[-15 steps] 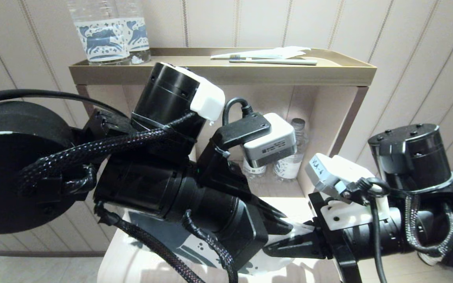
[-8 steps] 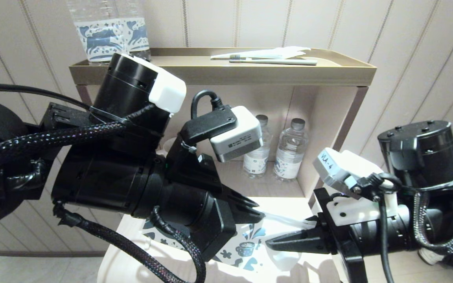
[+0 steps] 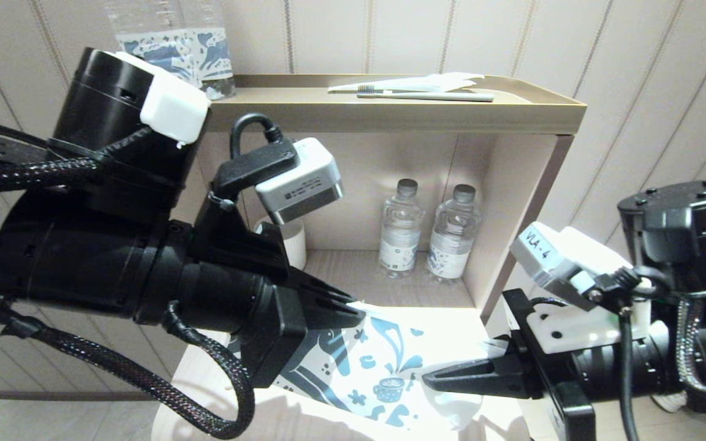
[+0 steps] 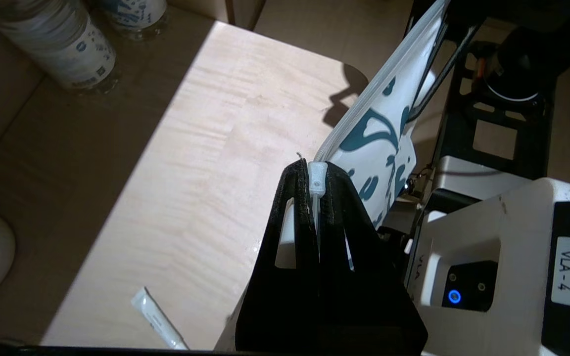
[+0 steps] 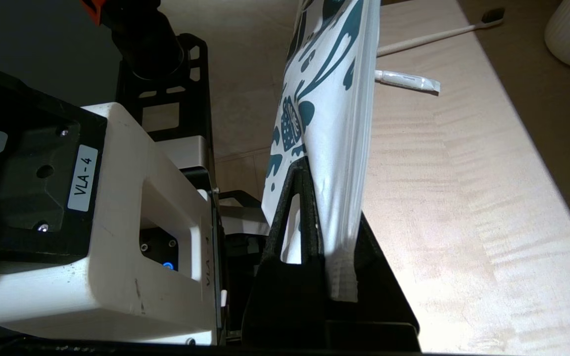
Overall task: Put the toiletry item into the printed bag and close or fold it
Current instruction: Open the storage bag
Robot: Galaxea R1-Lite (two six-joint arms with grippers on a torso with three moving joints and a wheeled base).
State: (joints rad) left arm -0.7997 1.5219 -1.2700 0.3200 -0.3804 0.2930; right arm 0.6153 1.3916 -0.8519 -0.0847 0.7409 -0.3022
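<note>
The bag [image 3: 371, 361] is a flat white pouch printed with blue flowers, a cup and part of a horse. It hangs stretched above the pale wooden surface [image 4: 186, 163] between the two grippers. The left gripper [image 4: 316, 174] has its fingers closed on the white slider [image 4: 317, 179] partway along the top edge. The right gripper [image 5: 332, 237] has its fingers clamped on one end of that edge.

One white toothbrush [image 5: 438, 33] with a black head lies on the surface beyond the bag, beside one small white sachet [image 5: 406, 80].

Two small bottles [image 3: 428, 229] stand in the shelf opening. One more toothbrush [image 3: 426, 95] lies on the top tray [image 3: 390, 113], and a horse-labelled bottle [image 3: 200, 52] stands there.
</note>
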